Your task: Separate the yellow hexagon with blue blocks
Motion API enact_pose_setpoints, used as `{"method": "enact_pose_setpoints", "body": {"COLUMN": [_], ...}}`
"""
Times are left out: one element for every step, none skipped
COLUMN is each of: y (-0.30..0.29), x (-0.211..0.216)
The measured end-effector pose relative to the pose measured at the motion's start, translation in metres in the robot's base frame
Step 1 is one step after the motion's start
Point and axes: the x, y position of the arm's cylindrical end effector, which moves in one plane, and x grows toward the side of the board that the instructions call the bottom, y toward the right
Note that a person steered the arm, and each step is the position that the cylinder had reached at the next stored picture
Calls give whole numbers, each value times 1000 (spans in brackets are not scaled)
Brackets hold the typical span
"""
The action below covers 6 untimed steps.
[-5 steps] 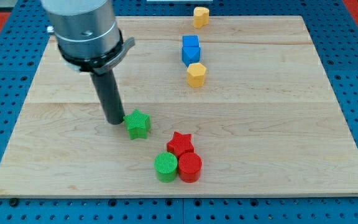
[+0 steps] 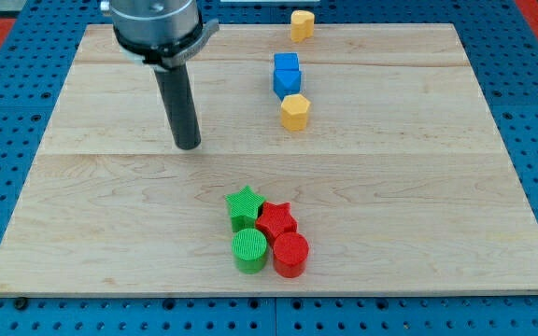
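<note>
A yellow hexagon [image 2: 294, 112] sits on the wooden board right below two blue blocks [image 2: 287, 74], touching the lower one. My tip [image 2: 188, 146] rests on the board well to the left of the hexagon, apart from every block. A second yellow block [image 2: 302, 24] sits at the board's top edge.
A green star [image 2: 243, 206], a red star [image 2: 276, 220], a green cylinder [image 2: 249, 250] and a red cylinder [image 2: 290, 254] are packed together near the bottom middle. The wooden board [image 2: 437, 168] lies on a blue pegboard.
My tip has moved toward the back of the board and slightly right, away from the green star. The green star now lies lower and to the right, against the red star and green cylinder.
</note>
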Motion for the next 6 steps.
{"method": "enact_pose_setpoints", "body": {"y": [49, 107, 141, 135, 135, 134], "x": [-16, -23, -35, -52, -69, -89]}}
